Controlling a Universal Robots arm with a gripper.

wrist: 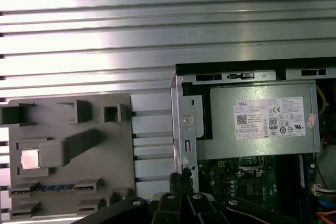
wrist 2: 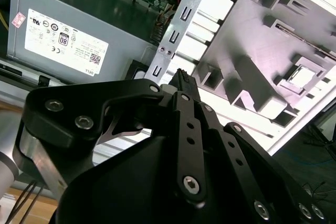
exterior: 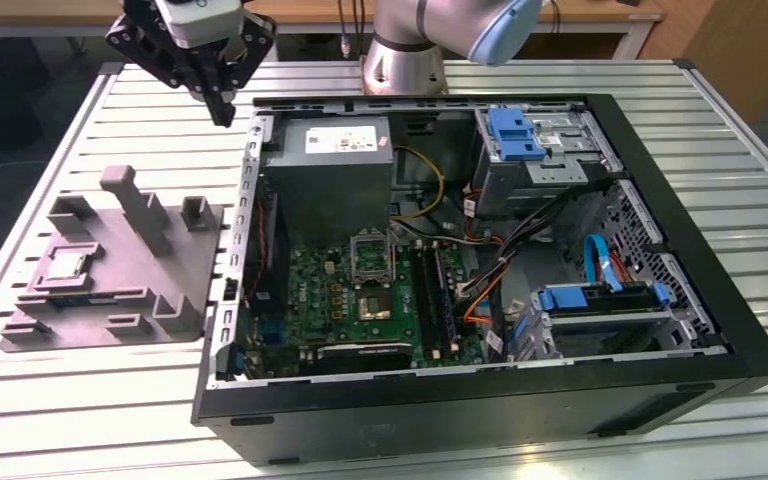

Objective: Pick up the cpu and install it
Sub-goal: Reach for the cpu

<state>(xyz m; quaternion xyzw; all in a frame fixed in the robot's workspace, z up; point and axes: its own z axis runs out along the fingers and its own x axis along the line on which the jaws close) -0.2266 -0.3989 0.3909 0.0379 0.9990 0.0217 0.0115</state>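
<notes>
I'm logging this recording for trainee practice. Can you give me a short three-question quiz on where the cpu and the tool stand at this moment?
1. Fill in: the grey tray stands on the exterior view's ___ of the computer case.
2. True or false: the cpu is already inside the computer case.
3. The tool holds: A) the cpu, B) a cable, C) nothing.

Key:
1. left
2. false; it lies on the grey tray
3. C; the tool is shut and empty
</notes>
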